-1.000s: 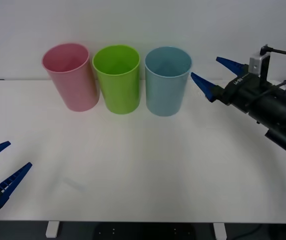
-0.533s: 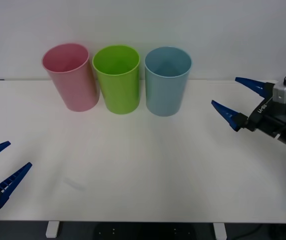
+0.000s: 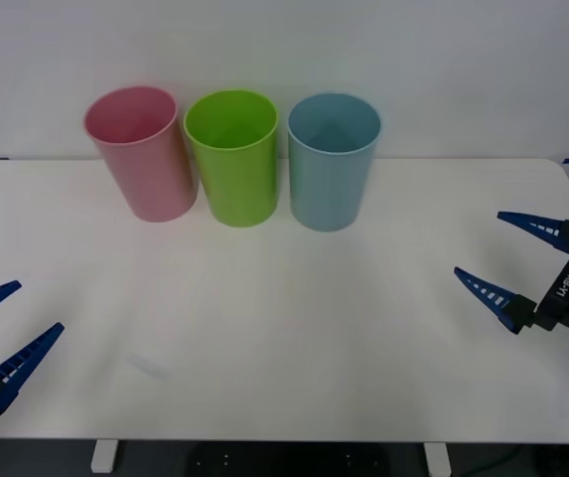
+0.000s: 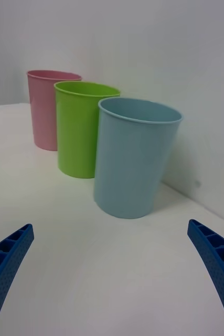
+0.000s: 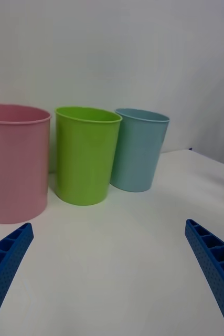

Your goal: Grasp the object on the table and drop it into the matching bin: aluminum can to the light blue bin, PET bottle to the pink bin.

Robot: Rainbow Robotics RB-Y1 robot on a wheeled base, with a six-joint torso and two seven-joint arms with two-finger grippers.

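- The right tool (image 3: 518, 270), spread and holding nothing, is seen at 4 o'clock on the desk (image 3: 284, 328).
- The aluminum can is probably inside the light blue bin (image 3: 332, 164) at 12 o'clock.
- The left tool (image 3: 1, 338) is parked spread at 8 o'clock.

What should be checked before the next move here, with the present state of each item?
1. Right gripper open above the table's right side, holding nothing: ok.
2. Left gripper open at the near left edge: ok.
3. Light blue bin upright, rightmost in the row: ok.
4. Pink bin upright at the left, lime green bin between: ok.
5. Can inside the light blue bin: cannot tell.
6. White table bare before both grippers: ok.
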